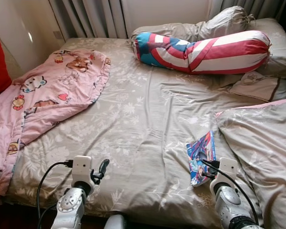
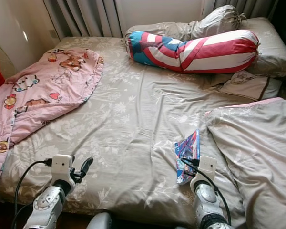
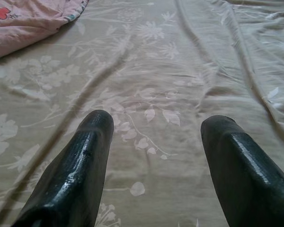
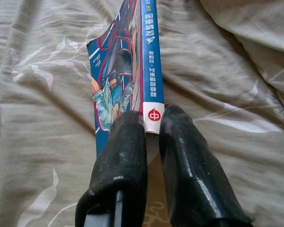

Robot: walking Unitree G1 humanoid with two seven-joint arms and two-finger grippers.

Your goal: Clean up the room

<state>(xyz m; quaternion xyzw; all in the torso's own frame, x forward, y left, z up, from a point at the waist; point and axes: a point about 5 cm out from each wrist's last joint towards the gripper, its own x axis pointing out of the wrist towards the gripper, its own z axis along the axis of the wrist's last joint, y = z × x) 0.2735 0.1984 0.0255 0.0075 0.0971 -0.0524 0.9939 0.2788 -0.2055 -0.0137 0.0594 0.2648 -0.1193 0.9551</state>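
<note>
A blue comic book lies on the beige flowered bed sheet, beside the grey duvet. My right gripper is shut on the near end of the book's spine, with a black finger on each side. Over the sheet near the bed's front edge, my left gripper is open with nothing between its fingers. It is also seen at the lower left of the bed, left gripper.
A pink cartoon blanket is rumpled over the bed's left side. A red, white and blue bolster and grey pillows lie at the head. A grey duvet is bunched at the right. Curtains hang behind.
</note>
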